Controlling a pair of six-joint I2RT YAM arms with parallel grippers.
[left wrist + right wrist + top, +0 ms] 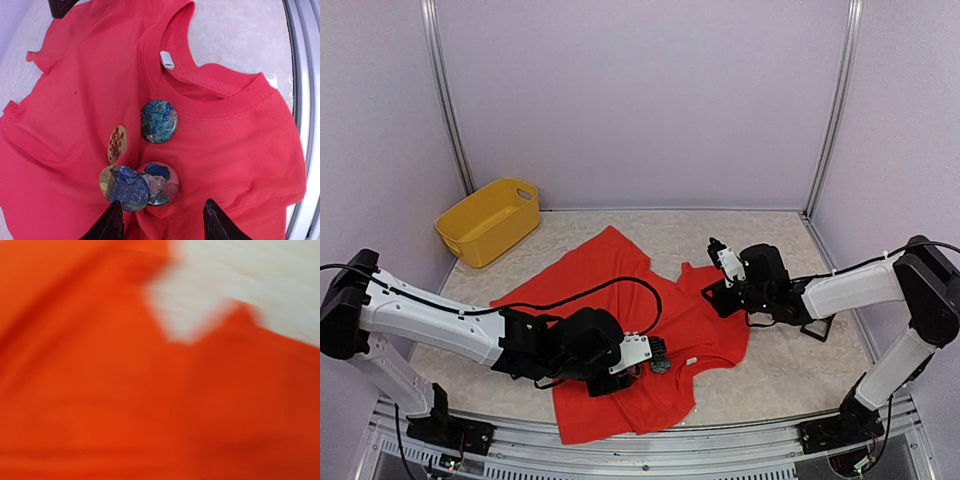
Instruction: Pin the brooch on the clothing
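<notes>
Red T-shirt [600, 270] lay spread on bench [790, 370], four brooches [158, 121] clustered below its collar [200, 107]. Left tool [161, 225] hovered over the nearest two, fingers wide apart and holding nothing, likely lining up a press. Right tool [722, 268] sat at the shirt's edge, maybe steadying the cloth. Couldn't tell its grip, view blurred.

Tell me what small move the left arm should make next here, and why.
Probably back the left gripper slightly away from the red T-shirt. Its jaws stand open and empty. The portrait brooch lies on the cloth just ahead of them, and whether it is pinned cannot be told. A small retreat would show if it holds.
</notes>
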